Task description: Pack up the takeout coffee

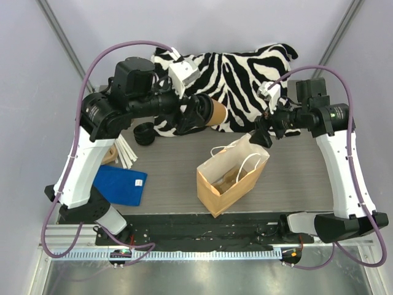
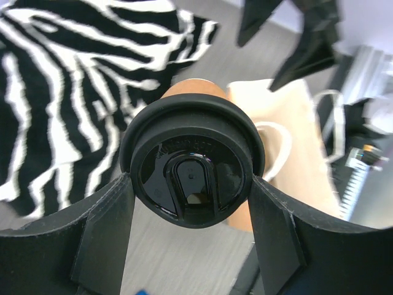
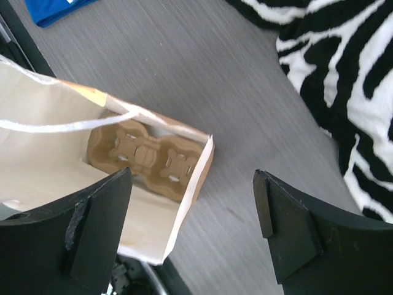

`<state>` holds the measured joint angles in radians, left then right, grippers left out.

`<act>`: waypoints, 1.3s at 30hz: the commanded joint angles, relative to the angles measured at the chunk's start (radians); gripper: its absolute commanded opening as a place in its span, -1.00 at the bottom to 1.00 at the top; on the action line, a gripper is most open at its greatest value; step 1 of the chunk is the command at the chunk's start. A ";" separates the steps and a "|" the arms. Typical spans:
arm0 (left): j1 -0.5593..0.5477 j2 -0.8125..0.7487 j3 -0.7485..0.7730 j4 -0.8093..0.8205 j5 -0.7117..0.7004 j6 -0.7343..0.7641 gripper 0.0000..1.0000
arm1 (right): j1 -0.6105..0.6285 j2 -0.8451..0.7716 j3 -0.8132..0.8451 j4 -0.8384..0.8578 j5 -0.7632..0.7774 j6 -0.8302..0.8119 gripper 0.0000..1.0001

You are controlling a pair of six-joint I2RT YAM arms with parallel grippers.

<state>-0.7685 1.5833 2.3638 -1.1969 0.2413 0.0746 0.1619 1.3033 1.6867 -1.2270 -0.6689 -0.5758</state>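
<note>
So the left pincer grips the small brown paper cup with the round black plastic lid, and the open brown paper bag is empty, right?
Not empty. The left pincer does grip the small brown paper cup with the round black plastic lid, but the open brown paper bag holds a moulded brown cardboard cup carrier; the right wrist view shows it.
</note>
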 commanded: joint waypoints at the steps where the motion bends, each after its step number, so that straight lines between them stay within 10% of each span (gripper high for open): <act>1: -0.052 -0.003 0.051 0.046 0.136 -0.041 -0.53 | 0.004 -0.087 -0.012 -0.065 0.090 0.071 0.75; 16: -0.422 0.046 0.032 0.026 -0.203 0.048 -0.57 | 0.004 -0.159 -0.125 -0.075 0.167 0.298 0.47; 39: -0.353 -0.198 -0.331 0.115 -0.215 0.065 -0.66 | 0.002 -0.248 -0.266 -0.008 0.146 0.272 -0.23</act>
<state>-1.1648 1.4425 2.0747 -1.1507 -0.0097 0.1169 0.1619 1.0714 1.4239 -1.2716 -0.5201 -0.3038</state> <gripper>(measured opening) 0.721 0.388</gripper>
